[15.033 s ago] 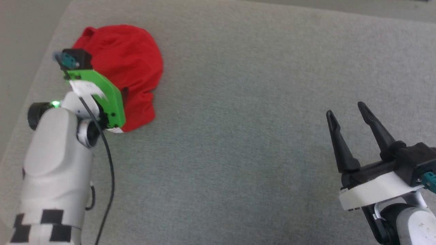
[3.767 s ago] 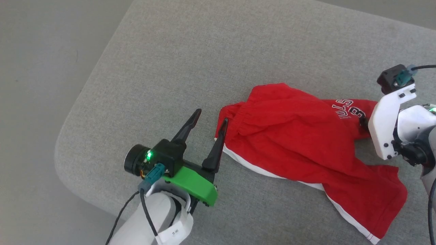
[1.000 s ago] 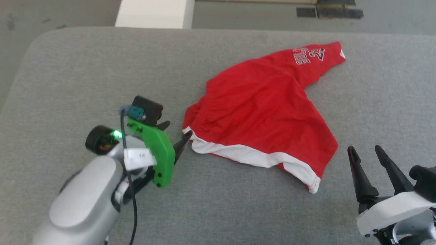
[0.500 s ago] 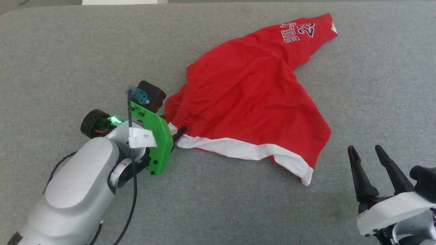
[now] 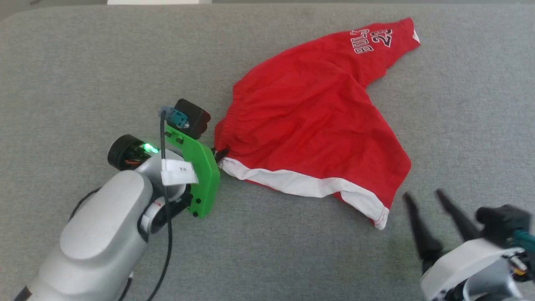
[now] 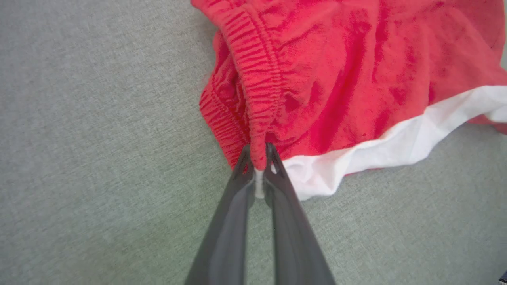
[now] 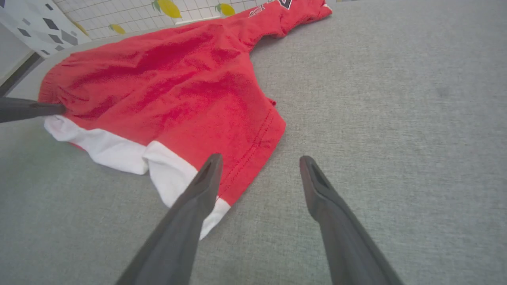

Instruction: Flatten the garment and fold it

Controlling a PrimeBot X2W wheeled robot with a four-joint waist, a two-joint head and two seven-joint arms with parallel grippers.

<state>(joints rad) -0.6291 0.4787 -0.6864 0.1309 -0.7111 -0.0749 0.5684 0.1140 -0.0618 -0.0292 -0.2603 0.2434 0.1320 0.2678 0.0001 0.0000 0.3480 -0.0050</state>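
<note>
1. Red shorts lie on the grey cushion, long axis from waistband at left to lettered leg far right
2. Left gripper is clamped on the waistband's end
3. Right gripper, jaws apart and empty, sits just beside the near leg's hem corner

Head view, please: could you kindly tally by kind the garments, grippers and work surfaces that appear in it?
Garments: 1, the red shorts
Grippers: 2, the left gripper shut on the red shorts, the right gripper open beside them
Work surfaces: 1, the grey padded surface
Total: 4
</note>
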